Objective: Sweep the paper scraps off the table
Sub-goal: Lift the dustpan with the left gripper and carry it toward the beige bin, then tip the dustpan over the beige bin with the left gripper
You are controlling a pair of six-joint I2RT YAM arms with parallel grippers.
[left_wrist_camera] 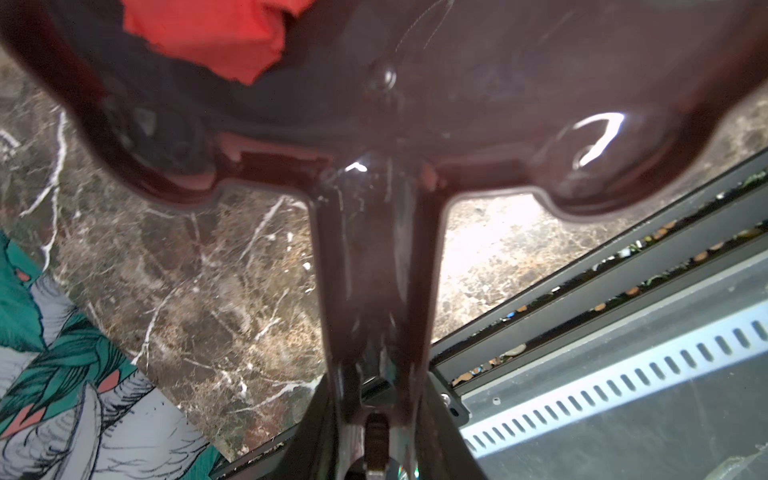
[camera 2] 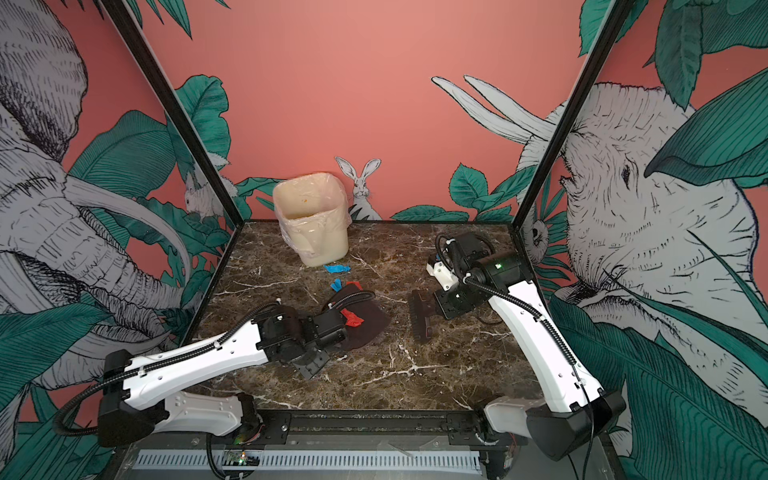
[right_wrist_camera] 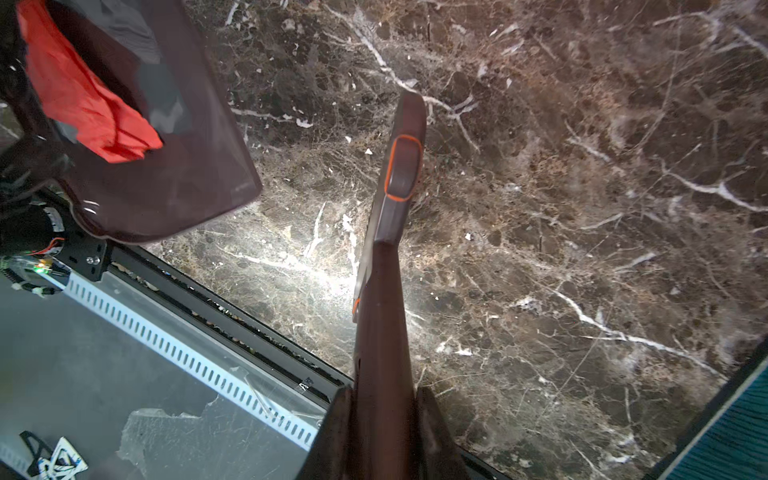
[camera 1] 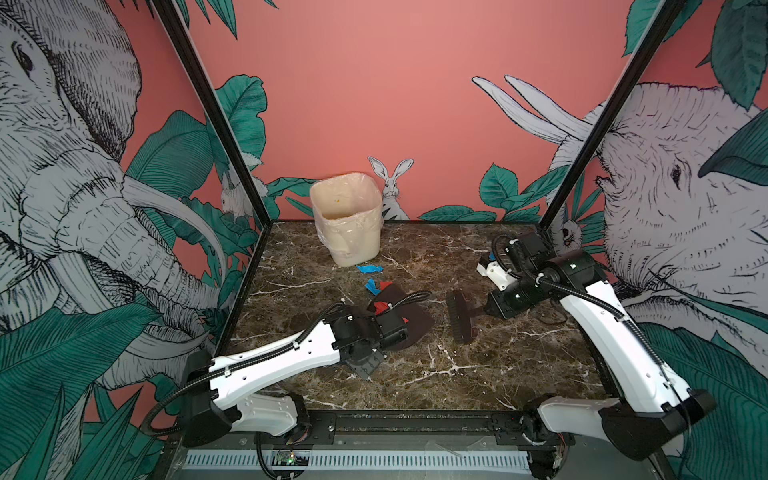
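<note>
- Left wrist view: the left gripper (left_wrist_camera: 376, 432) is clamped on the handle of a dark brown dustpan (left_wrist_camera: 457, 104), and the handle runs straight out from between its fingers
- A red paper scrap (left_wrist_camera: 208, 37) lies inside the pan, near its back wall
- In both top views the left arm reaches in low from the near left corner, its forearm almost level and pointing toward the middle of the table (camera 1: 498, 361). The wrist is hunched over the pan's handle
- The pan's wide edge faces the brush (camera 1: 460, 318), and the two are near each other but apart. Whether that edge touches the table cannot be told
- The right arm rises from the near right corner to an elbow out at the near right, then its forearm reaches forward and inward toward the centre
- The right gripper (camera 1: 484, 309) is closed tight on the brush handle. In the right wrist view the handle leaves the fingers in line with them, with the brush head beyond it over bare table
- Two blue paper scraps (camera 1: 369, 269) lie on the table between the bin (camera 1: 357, 245) and the dustpan. A second red piece (camera 1: 385, 284) lies just beside the nearer blue one
- The cream lined bin stands upright at the far edge, left of centre
</note>
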